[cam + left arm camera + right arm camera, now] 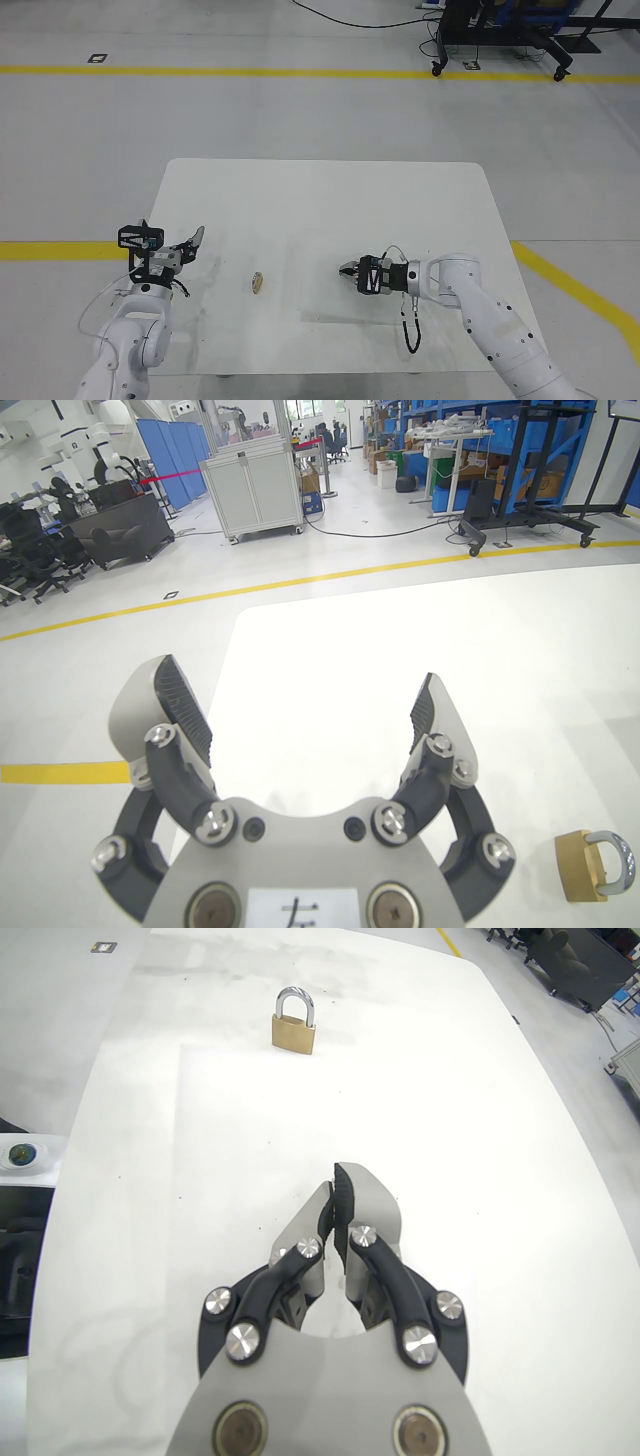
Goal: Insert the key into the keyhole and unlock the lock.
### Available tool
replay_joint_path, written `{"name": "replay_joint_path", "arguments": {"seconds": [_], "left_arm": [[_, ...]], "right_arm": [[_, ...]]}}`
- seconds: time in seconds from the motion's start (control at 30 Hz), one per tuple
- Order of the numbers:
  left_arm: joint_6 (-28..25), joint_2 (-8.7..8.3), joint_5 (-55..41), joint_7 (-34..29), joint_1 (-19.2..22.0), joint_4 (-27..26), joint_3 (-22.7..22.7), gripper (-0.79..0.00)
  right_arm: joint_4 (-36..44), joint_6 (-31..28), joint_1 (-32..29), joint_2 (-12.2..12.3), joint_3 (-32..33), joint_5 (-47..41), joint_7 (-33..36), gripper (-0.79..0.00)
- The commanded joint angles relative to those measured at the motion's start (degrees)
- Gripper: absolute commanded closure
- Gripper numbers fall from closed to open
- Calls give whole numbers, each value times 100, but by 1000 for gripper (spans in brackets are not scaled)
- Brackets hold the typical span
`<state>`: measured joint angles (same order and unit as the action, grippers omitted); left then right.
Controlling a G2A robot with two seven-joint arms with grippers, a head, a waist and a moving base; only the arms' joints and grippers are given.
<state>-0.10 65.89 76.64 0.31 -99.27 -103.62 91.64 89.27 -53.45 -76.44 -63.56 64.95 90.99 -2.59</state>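
One padlock (257,283) stands upright on the white surface (330,200), shackle closed, between the two arms and touching neither. It sits toward the robot's edge of the surface.

Left pincer (300,690): jaws spread wide, nothing in them. It hangs over the left edge of the surface, with the padlock just off to one side.

Right pincer (335,1178): jaws pressed together, pads meeting, aimed straight at the padlock but well apart from it. I cannot tell whether a key is pinched between the pads; it is too small or hidden.

Step, as I judge it: early approach, lock not yet steadied and nothing inserted.

Next move probably calls for the left pincer to close on the brass body and hold it firm. Then the right can line up with the keyhole end, which faces away from the shackle.

Count: one padlock, two pincers, one surface.
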Motion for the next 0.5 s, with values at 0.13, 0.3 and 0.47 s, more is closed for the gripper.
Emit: {"name": "replay_joint_path", "arguments": {"seconds": [0.13,0.3,0.47], "left_arm": [[-759,-22,604,104,-179,-795,-350,-785],[-1299,-43,1335,-642,66,-1209,-768,-785],[-2194,-33,1453,-1092,534,-1100,-1409,-785]], "right_arm": [[-197,339,-75,3,-40,-24,-402,0],[-314,492,-94,22,-79,116,-953,0],[-431,588,-118,55,-54,251,-1233,0]]}}
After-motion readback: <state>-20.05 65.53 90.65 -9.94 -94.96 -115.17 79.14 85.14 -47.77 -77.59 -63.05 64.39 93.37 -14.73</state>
